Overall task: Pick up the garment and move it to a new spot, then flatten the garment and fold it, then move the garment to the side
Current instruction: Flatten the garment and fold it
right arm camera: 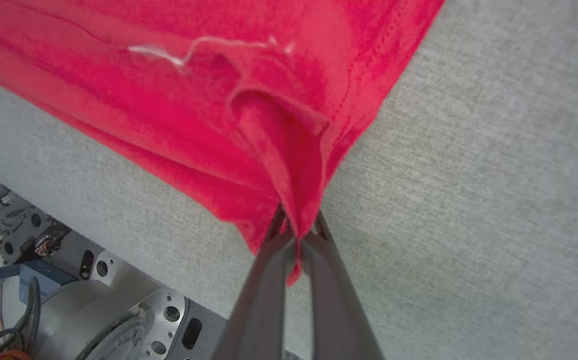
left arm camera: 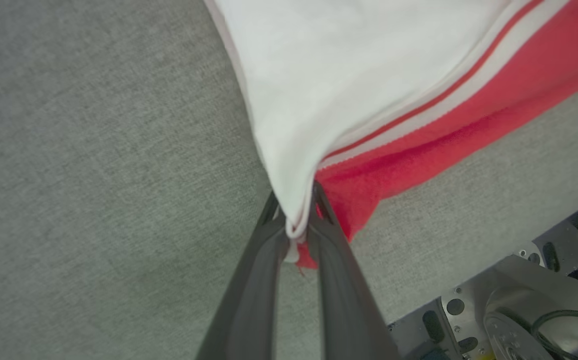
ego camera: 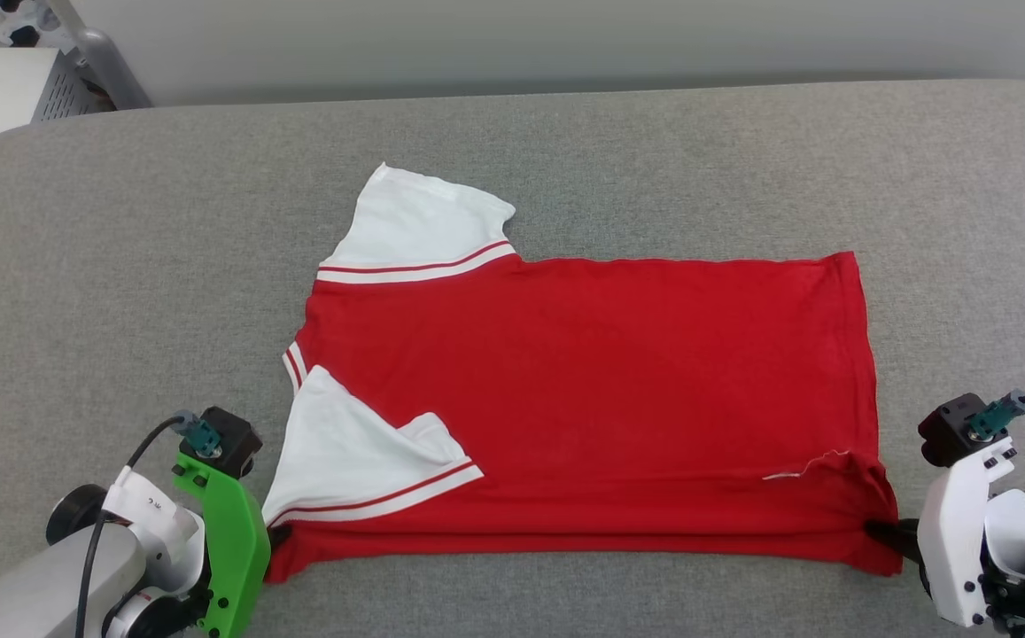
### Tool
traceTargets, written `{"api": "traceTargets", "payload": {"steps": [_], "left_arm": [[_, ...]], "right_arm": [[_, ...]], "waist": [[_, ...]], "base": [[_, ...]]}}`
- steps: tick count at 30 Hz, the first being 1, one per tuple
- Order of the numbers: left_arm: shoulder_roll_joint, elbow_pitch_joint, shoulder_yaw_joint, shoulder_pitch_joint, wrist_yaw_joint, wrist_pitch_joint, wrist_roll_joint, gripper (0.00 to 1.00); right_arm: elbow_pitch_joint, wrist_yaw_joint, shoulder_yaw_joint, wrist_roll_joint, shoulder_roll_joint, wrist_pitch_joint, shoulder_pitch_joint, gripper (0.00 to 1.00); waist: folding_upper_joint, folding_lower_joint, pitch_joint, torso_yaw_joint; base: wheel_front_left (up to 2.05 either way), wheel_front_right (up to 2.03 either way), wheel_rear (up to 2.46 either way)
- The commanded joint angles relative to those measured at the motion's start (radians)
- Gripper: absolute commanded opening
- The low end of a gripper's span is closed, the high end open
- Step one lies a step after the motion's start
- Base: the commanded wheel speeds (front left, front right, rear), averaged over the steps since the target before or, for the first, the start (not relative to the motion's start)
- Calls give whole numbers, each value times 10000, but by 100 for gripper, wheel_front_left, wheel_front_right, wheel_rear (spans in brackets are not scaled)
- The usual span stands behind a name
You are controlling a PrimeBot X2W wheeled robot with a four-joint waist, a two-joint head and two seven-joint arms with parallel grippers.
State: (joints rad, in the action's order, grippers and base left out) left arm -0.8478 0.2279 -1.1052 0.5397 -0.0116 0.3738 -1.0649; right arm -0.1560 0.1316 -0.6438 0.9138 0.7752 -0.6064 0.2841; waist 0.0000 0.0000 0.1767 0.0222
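— What is the biggest thing there?
— A wide desk [ego camera: 122, 266] covered in grey cloth, with rounded far corners. It runs across the whole head view.

— And where is the garment?
— The garment [ego camera: 583, 399] lies spread in the middle of the desk, a broad red sheet. Its hem points to the robot's right and its shoulders to the left. Most of it lies flat, and its near edge is drawn into a straight line between the two grippers.

— The sleeves?
— Both are white with red-and-white striped trim. The far sleeve [ego camera: 423, 226] sticks out flat on the desk, away from the robot. The near sleeve [ego camera: 361, 461] is folded inward and lies on top of the red body.

— What are the grippers doing?
— The left gripper [left arm camera: 296, 220] is clamped on the near left corner, pinching white sleeve cloth and the red layer beside it between its dark fingers. In the head view it sits at that corner [ego camera: 277, 534]. The right gripper [right arm camera: 298, 230] is pressed together on the near hem corner, where the red cloth bunches into a raised fold. The head view shows it there too [ego camera: 884, 532].

— Anything smaller?
— A thin white thread [right arm camera: 169, 52] lies along a ragged line near the held hem corner.
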Motion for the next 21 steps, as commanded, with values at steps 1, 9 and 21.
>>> {"api": "traceTargets", "payload": {"steps": [1,9,21], "left_arm": [[-17,223,26,-98,121,-124,20,0],[-165,232,222,19,92,-779,253,100],[-141,267,1273,1515,722,-2695,1369,100]], "right_arm": [[-142,-9,138,-97,-91,224,-147,5],[138,-9,877,-384,-503,1621,-615,100],[1182,-9,4212,-2810,-2489,5338,-1411,100]], "waist": [[0,0,11,18],[0,0,-538,101],[0,0,-395,-325]], "base": [[0,0,0],[0,0,0],[0,0,0]]}}
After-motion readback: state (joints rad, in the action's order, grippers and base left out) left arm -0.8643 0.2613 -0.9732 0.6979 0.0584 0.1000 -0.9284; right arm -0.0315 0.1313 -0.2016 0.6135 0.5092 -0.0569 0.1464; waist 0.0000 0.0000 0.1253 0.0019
